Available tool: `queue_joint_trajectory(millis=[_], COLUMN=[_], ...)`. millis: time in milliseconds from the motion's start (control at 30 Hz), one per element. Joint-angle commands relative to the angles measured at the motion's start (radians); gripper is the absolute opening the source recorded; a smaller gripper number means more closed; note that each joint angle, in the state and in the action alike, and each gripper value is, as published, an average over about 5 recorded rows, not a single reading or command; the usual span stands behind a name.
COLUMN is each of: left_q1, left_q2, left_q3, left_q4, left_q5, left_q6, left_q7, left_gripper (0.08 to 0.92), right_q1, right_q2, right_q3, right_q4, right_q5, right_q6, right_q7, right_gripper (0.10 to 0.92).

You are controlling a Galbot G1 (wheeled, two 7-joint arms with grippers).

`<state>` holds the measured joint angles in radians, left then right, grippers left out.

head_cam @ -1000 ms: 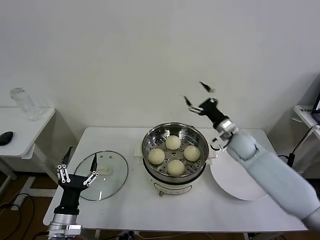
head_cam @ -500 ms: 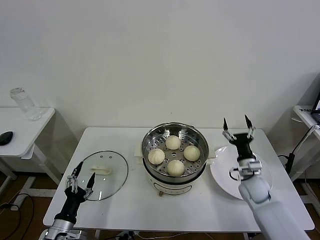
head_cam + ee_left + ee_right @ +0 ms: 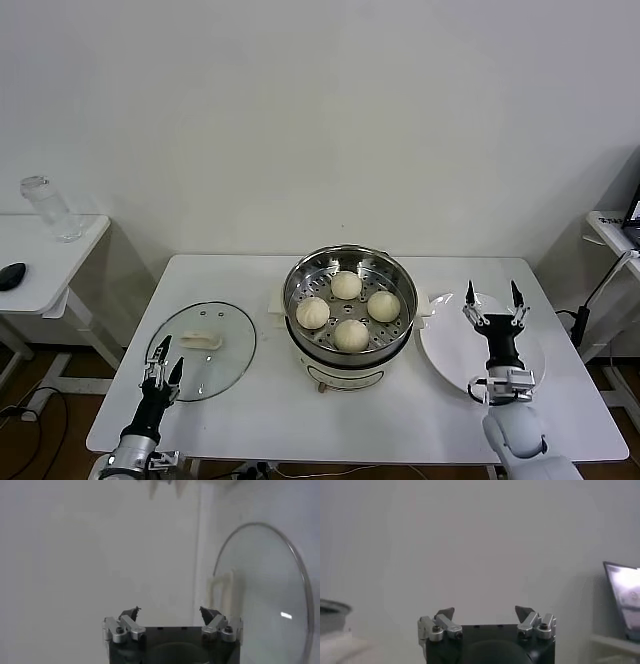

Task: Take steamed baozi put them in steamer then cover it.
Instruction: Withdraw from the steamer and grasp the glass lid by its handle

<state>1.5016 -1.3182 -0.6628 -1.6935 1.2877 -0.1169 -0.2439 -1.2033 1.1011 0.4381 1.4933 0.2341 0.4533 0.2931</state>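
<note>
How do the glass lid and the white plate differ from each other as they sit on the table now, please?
The glass lid is clear with a metal rim and a cream handle; the white plate is opaque and plain. The lid lies to the left of the steamer, the plate to its right. The left gripper stands over the lid's near edge, the right gripper over the plate. Both are round and lie flat.

Cover (image 3: 265, 595) cut off by frame edge, left wrist view.

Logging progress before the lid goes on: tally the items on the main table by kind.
Steamed baozi, all in the steamer: 4
Steamer: 1
Glass lid, beside the steamer: 1
White plate: 1
Total: 7
</note>
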Motion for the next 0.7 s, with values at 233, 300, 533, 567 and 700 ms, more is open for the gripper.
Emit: queue_joint_trajectory(millis=[233, 300, 533, 567, 700], left_q1=[-0.127, -0.134, -0.154, -0.158, -0.169], left_q2=[-0.022, -0.024, -0.030, -0.031, -0.031], left_q3=[0.040, 0.046, 0.065, 0.067, 0.074], left_q4=[0.146, 0.146, 0.156, 0.161, 0.174], left_q5=[0.091, 0.091, 0.093, 0.093, 0.091], left_q6=[0.047, 0.053, 0.066, 0.067, 0.070], left_q7=[-0.030, -0.035, -0.041, -0.039, -0.033], left_gripper=[0.823, 0.823, 0.823, 0.823, 0.823], right_q1=[-0.063, -0.067, -0.074, -0.075, -0.079], right_q2=[0.028, 0.029, 0.031, 0.032, 0.034], right_q3=[0.030, 0.030, 0.033, 0.035, 0.040], right_q4=[0.002, 0.003, -0.005, -0.006, -0.005], right_q5=[-0.006, -0.007, -0.001, 0.000, 0.002], right_q6=[-0.007, -0.006, -0.004, -0.003, 0.000], right_q7=[-0.012, -0.014, -0.019, -0.020, -0.021], right_gripper=[0.823, 0.823, 0.823, 0.823, 0.823])
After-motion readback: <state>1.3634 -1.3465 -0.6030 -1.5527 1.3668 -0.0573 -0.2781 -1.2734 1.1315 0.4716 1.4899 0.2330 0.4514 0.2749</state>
